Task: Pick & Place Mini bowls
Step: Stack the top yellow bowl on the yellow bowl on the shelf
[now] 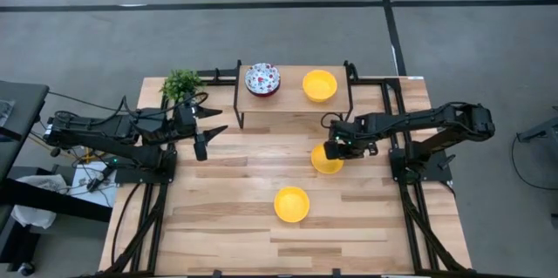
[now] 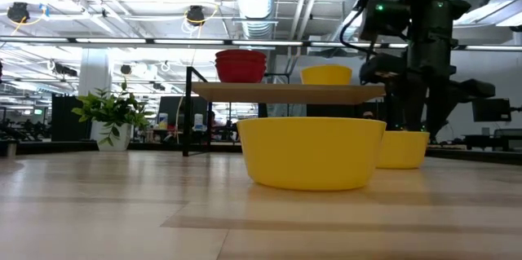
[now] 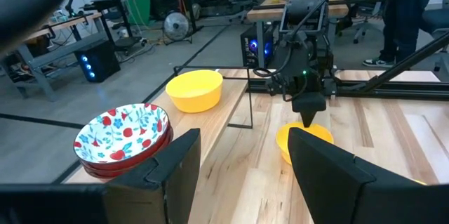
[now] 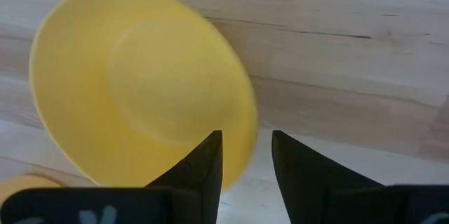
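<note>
Right gripper (image 1: 332, 151), mid-right of the high view: we see its narrowly parted fingers straddling the rim of a glossy yellow round bowl (image 1: 327, 160). Left gripper (image 1: 207, 130) is partly open.

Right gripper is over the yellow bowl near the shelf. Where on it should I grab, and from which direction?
Take the yellow bowl by its thin rim, coming straight down. It sits upright and open on the table, so one finger can go inside the wall and one outside. The right gripper is open and already straddling the rim edge on its own side.
</note>
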{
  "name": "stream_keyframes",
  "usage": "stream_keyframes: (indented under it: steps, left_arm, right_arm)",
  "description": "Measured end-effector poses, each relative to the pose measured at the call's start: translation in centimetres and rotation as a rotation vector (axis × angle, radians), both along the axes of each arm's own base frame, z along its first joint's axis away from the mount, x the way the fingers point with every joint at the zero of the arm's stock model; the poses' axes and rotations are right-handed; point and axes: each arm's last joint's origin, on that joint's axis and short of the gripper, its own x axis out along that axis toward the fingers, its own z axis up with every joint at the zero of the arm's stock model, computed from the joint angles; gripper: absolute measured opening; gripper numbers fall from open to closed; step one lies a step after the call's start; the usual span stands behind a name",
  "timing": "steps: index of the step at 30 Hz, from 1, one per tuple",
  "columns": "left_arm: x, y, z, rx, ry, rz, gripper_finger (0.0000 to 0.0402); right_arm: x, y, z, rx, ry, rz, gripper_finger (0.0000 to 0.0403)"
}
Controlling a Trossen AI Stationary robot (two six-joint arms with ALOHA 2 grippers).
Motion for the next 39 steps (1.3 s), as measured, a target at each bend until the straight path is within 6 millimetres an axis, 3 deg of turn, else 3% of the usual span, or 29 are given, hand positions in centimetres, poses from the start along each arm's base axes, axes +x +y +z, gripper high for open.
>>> stream_keyframes:
  steps: [24,39]
  left_arm:
    - [0.0,0.0,0.0,0.0,-0.001,0.0,0.0214]
    - [0.0,0.0,0.0,0.0,-0.001,0.0,0.0214]
  right_arm:
    - [0.0,1.1,-1.3,0.023,-0.037,-0.024,0.011]
    - [0.0,1.1,-1.2,0.027,-0.037,-0.031,0.0012]
